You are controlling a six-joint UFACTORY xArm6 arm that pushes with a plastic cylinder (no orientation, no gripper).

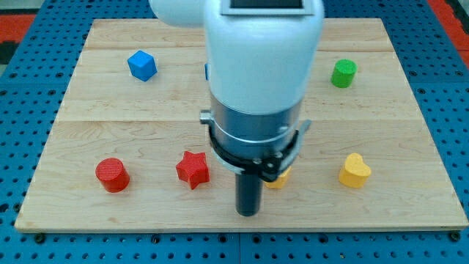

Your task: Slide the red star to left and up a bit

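My tip (248,213) on wooden board (88,125), right of red star (193,169).

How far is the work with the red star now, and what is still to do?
Done: nothing visible; the red star-shaped block lies near the wooden board's bottom edge, right of the red cylinder block. In hand: my tip stands right of the star and slightly lower, apart from it. Left: touch the star, then push it toward the view's left and slightly up.
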